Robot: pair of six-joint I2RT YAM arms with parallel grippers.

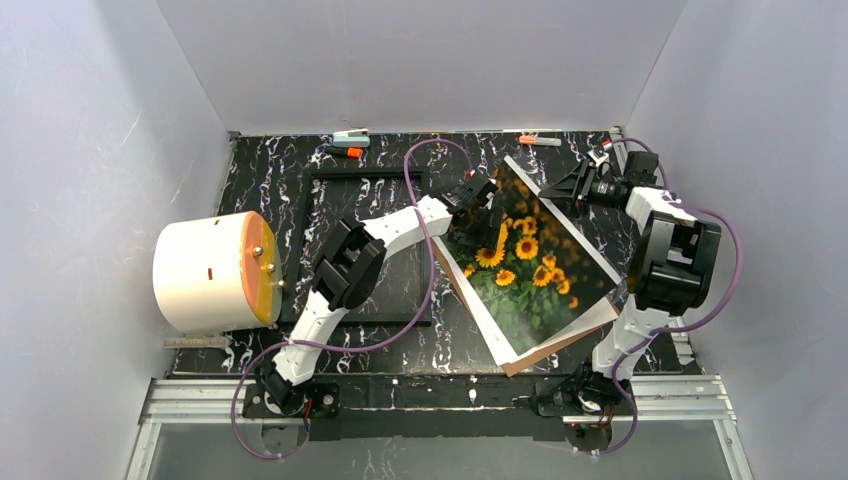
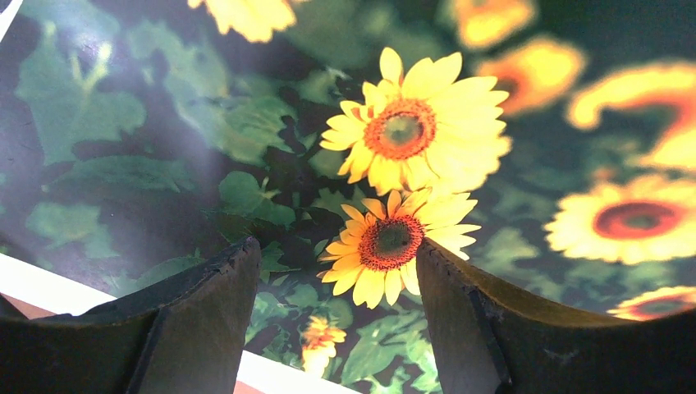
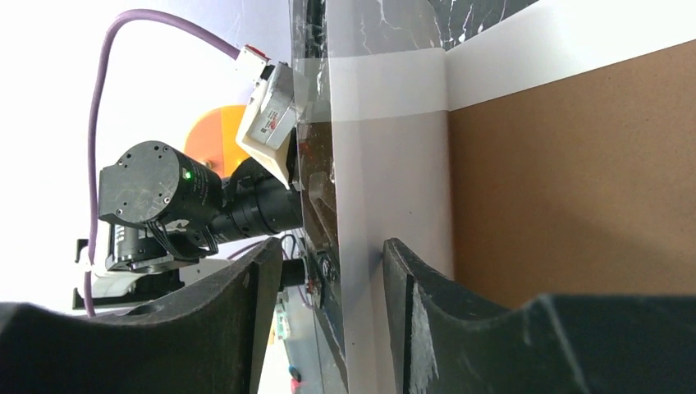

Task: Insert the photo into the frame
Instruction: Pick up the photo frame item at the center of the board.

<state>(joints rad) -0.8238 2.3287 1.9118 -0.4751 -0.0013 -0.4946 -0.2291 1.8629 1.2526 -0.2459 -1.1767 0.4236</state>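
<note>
**A:** Where is the photo (image 1: 525, 260), and which way does it run?

**B:** Right of centre on the desk (image 1: 270, 180), sunflower side up, over the brown backing board (image 1: 550, 348). It sits skewed: the long axis goes from far-left to near-right, with one corner pointing at the back wall.

**A:** And the frame (image 1: 365, 172)?

**B:** Left of centre, apart from the photo. Its long sides run from the far edge towards the arms. The thin black bars are hard to pick out against the dark marbled desk, and the left arm crosses over them.

**A:** What about the left gripper (image 1: 482, 203)?

**B:** It is over the photo's far-left part. In its wrist view the gripper (image 2: 336, 254) is released, with its fingers (image 2: 222, 279) parted and only the print between them. Whether the tips touch the paper I cannot tell.

**A:** And the right gripper (image 1: 572, 187)?

**B:** It is at the photo's far edge. Its wrist view shows the gripper (image 3: 332, 254) with one finger on each side of a white sheet edge, next to the brown board (image 3: 574, 180). Whether it is grasping that edge is unclear, as is whether the white strip is the border or the back.

**A:** Anything cut off?

**B:** The left arm covers part of the photo's far-left edge. A white drum with an orange face (image 1: 215, 270) stands at the desk's left side.
</note>
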